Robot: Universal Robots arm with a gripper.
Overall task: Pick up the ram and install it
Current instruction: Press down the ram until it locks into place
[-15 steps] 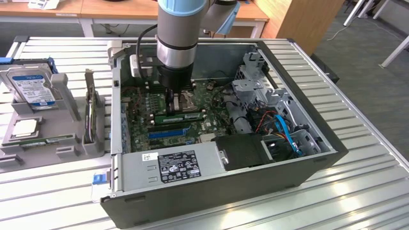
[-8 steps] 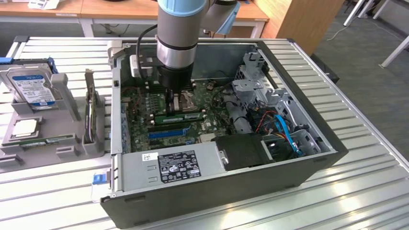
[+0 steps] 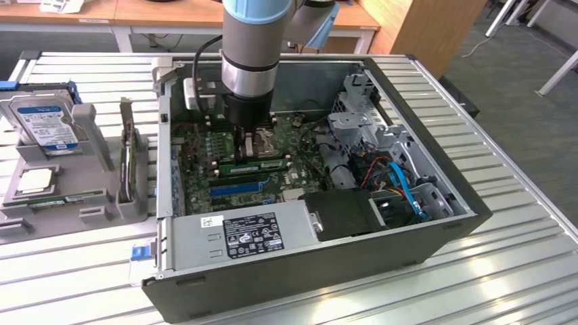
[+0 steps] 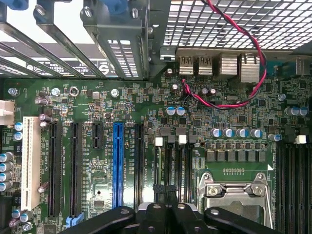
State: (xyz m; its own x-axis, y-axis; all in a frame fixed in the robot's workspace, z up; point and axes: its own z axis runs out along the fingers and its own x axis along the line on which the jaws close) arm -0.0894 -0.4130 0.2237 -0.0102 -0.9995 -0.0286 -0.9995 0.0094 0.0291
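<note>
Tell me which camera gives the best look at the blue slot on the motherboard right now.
The wrist view: the blue slot runs nearly full length, unobstructed, among the black slots. In the exterior view the blue slot is a short strip deep inside the computer case, in front of the arm.

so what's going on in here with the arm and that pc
A robot arm has reached down into the open grey computer case, with its black gripper shut just above the green motherboard. It sits by the black memory slots beside the silver processor socket. A long green ram stick lies across the board just below the arm; whether it is fully seated is unclear.
</note>
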